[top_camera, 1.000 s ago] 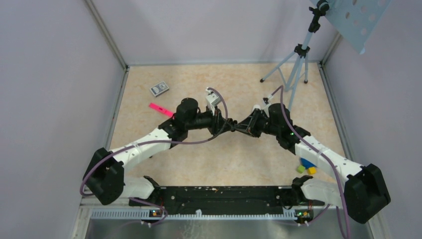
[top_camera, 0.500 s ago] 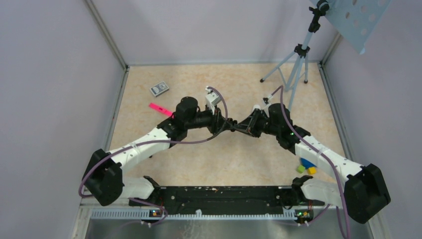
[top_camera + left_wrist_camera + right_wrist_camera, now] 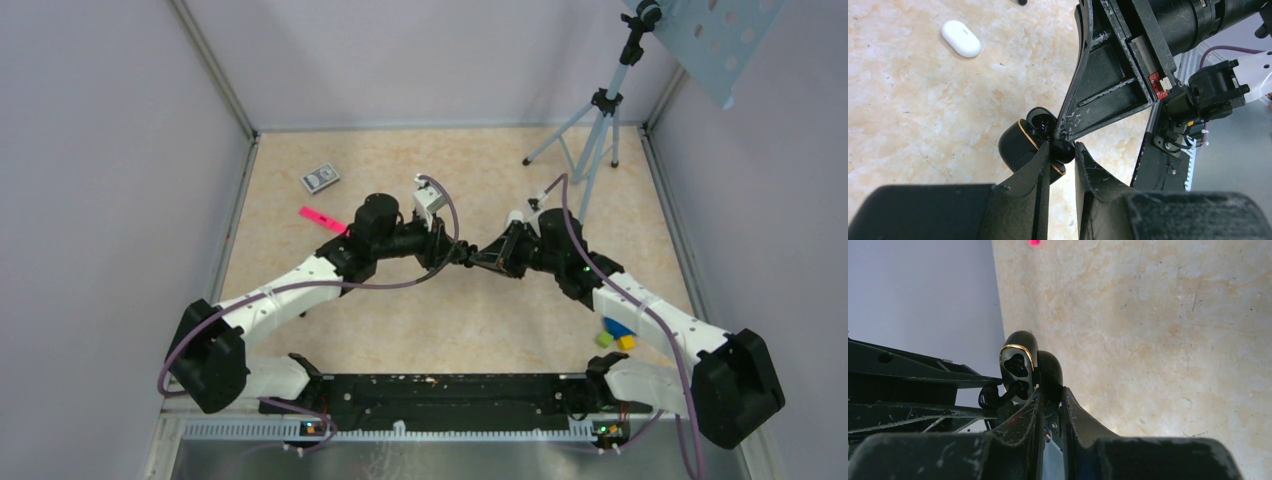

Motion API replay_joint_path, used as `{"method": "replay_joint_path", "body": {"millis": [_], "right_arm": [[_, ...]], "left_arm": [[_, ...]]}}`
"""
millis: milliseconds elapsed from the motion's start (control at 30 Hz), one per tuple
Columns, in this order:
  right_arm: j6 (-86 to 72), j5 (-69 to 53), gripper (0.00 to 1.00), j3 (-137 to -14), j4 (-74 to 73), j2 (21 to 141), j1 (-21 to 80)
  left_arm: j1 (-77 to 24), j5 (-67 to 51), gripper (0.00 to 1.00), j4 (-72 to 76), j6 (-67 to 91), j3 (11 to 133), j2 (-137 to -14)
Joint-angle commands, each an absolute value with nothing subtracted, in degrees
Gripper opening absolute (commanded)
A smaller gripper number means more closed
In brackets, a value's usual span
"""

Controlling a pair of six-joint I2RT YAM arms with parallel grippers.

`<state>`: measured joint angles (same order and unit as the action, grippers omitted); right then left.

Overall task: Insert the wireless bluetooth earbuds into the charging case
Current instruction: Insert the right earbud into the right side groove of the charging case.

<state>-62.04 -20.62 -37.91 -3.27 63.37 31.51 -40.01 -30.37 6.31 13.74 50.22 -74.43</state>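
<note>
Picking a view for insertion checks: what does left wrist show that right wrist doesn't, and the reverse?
Left wrist only: the white pill-shaped object lying beyond the case, and the right arm behind its hand.
Right wrist only: the charging case seen face-on, with its gold rim and two dark sockets, plus a bit of the pink strip at the top edge.
Both: the open black case, the right hand clamped on it, and the left hand pinching a small black earbud at the case's mouth.
</note>
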Motion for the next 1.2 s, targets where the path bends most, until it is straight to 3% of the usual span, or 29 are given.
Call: {"method": "replay_joint_path", "body": {"millis": [0,533,1167], "right_arm": [[-61.52,-20.61,0.0,-40.09,-4.17,61.69,32.28],[-45.01,-14.4,0.0,-62.32,-35.67,76.4,33.48],[-38.29,-0.18,0.0,-65.42,-48.03,80.32,36.92]], "left_arm": [[-39.9,-30.01,0.09,3.25,10.31,52.06,-74.71],[-39.93,-32.39,0.09,6.54,13.92,51.13,-72.96],[-39.9,-33.32,0.1,10.25,16.24,49.46,-74.54]]}}
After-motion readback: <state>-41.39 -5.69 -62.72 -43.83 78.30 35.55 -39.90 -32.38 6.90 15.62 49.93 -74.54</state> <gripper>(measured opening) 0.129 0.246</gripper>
